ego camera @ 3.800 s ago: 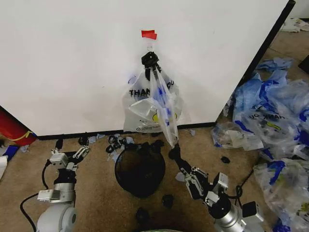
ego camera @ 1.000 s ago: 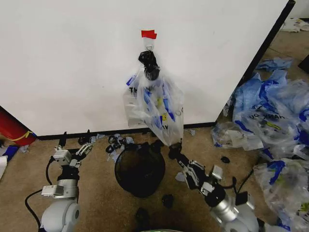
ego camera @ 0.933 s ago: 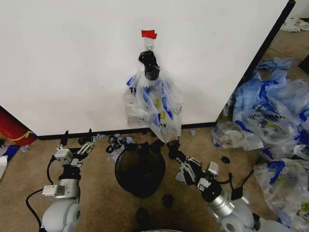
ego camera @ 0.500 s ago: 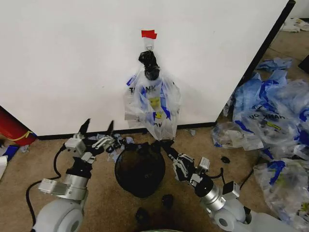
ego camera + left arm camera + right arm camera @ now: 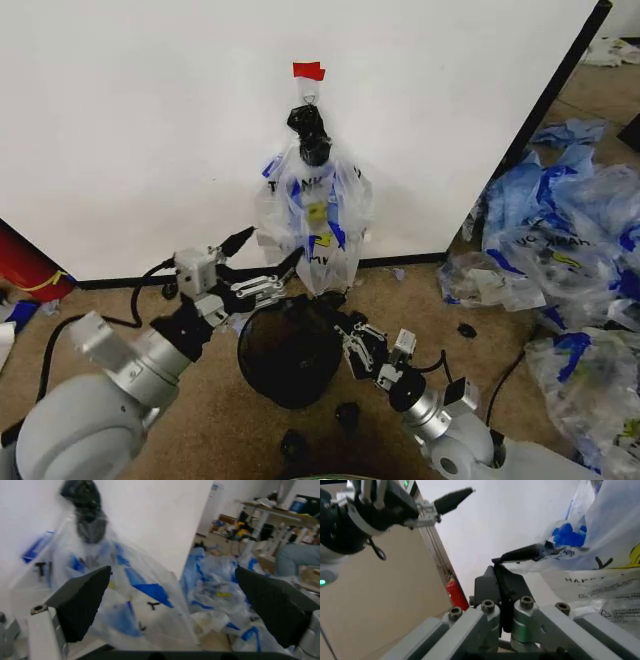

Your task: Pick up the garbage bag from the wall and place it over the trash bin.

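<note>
Head view: left gripper [image 5: 268, 262] wide open by bag [image 5: 318, 228] | right gripper [image 5: 338, 312] pinching black strip at bag's bottom | tug could rip it at the hook [image 5: 309, 97], center top

You've got tan carpet [image 5: 200, 420] littered with black scraps [image 5: 347, 415], and a big heap of blue-and-clear bags [image 5: 570, 250] piled off right.

floor [image 5: 200, 420]: tan carpet | trash bin [image 5: 290, 350] | black scraps [image 5: 347, 414] | bag heap [image 5: 570, 260] right

Trash bin [image 5: 290, 350] and scraps [image 5: 347, 415] crowding floor below garbage bag [image 5: 315, 215]
</note>
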Motion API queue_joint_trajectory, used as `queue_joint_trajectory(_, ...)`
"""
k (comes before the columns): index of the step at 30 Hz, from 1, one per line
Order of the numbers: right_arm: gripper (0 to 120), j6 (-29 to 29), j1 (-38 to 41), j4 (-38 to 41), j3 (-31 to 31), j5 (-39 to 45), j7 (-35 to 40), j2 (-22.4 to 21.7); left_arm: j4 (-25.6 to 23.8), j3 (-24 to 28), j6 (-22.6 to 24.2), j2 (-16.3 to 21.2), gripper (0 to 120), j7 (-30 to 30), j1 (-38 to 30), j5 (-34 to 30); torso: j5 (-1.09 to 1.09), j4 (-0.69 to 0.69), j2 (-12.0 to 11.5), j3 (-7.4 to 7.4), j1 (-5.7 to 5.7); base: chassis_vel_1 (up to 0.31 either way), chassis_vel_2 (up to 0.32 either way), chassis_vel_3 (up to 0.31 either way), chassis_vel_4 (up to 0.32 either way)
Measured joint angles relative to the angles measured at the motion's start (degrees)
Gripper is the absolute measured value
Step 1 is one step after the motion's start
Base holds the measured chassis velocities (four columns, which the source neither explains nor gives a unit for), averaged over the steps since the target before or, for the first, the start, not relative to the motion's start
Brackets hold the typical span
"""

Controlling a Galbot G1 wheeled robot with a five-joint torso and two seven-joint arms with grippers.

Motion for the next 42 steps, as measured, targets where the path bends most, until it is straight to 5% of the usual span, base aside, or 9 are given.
queue_joint_trajectory(7, 0, -0.15, 7.67, -2.44, -8.36, 0.92, 0.52, 2.35, 1.33, 0.18, -1.52, 5.29, 99, 0.39, -3.67, -11.11, 0.00, 0.02, 0.00, 0.00, 0.00, 0.000, 0.000, 0.000, 0.000)
queue_joint_trajectory(18, 0, -0.22, 13.21, -5.26, -13.80, 1.22, 1.76, 5.32, 8.80, 4.33, 0.32, 5.07, 99, -0.69, -15.32, -27.07, 0.00, 0.02, 0.00, 0.00, 0.00, 0.000, 0.000, 0.000, 0.000)
queue_joint_trajectory(20, 0, -0.24, 13.30, -5.32, -13.88, 1.22, 1.89, 5.41, 8.76, 5.18, 0.33, 4.96, 99, -0.59, -15.85, -27.26, 0.01, 0.02, 0.00, 0.00, 0.00, 0.000, 0.000, 0.000, 0.000)
queue_joint_trajectory(26, 0, -0.30, 13.76, -5.80, -14.32, 1.09, 2.59, 5.77, 11.99, 25.67, -0.30, -1.49, 99, -1.77, -34.35, -29.17, 0.05, 0.00, 0.00, 0.00, 0.00, 0.000, 0.000, 0.000, 0.000)
queue_joint_trajectory(33, 0, -0.23, 12.63, -5.63, -13.61, 0.75, 2.73, 4.90, 20.21, 29.68, 0.79, -2.86, 98, -2.39, -39.53, -28.13, -0.01, 0.02, -0.01, 0.00, 0.00, 0.000, 0.000, 0.000, 0.000)
queue_joint_trajectory(42, 0, -0.15, 12.60, -5.48, -12.90, 0.74, 2.77, 4.98, 16.00, 33.03, 1.54, -1.69, 98, -4.56, -38.55, -28.37, 0.01, 0.03, 0.00, 0.00, 0.00, 0.000, 0.000, 0.000, 0.000)
